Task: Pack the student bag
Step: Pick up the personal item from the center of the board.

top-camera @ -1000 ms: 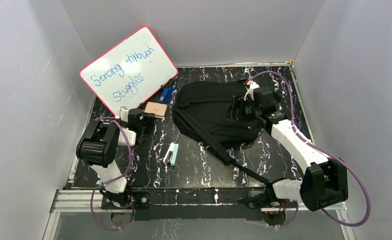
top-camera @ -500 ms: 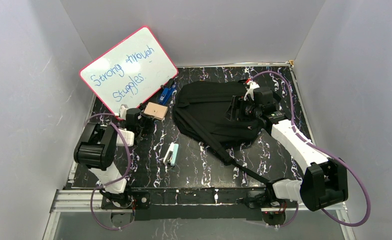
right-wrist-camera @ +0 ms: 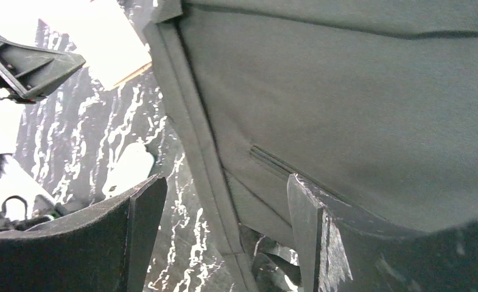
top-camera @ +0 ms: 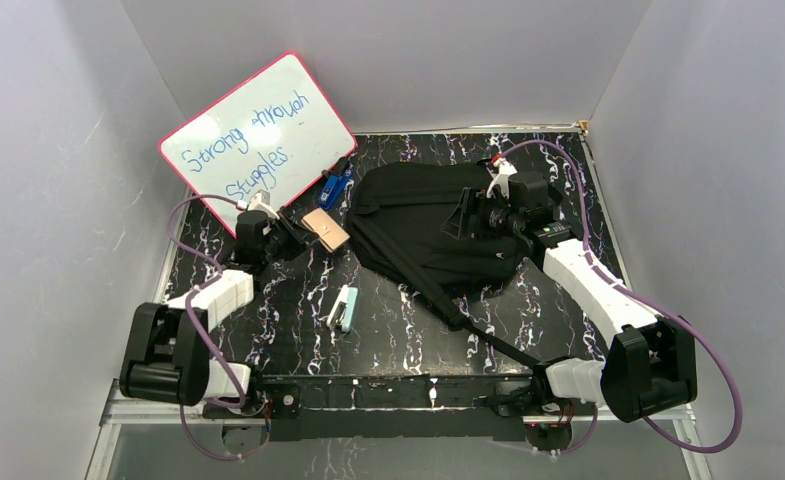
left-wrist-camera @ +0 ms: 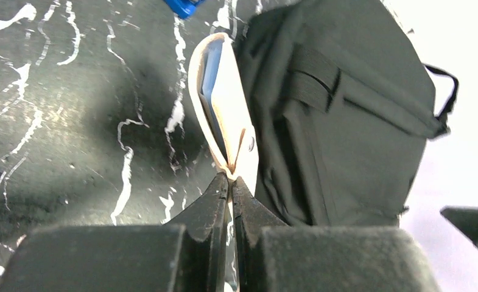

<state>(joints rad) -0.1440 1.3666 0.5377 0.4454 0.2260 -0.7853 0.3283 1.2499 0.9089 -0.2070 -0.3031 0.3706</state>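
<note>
While pinching pouch (left-wrist-camera: 224, 103), left arm (top-camera: 218, 295) outstretched.

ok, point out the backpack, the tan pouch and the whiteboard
student bag (top-camera: 418, 215), top external view, middle of its black body.
tan pouch (left-wrist-camera: 231, 103), left wrist view, pale side face above the fingertips.
whiteboard (top-camera: 258, 130), top external view, white writing surface.

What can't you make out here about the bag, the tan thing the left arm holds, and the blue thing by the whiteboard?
- Opening of the student bag: right arm covers it from above; right wrist view shows only outer fabric.
- Tan item: edge-on in left wrist view, small from above; identity unclear.
- Blue item: tiny from above, cut by the left wrist view's top edge.
</note>
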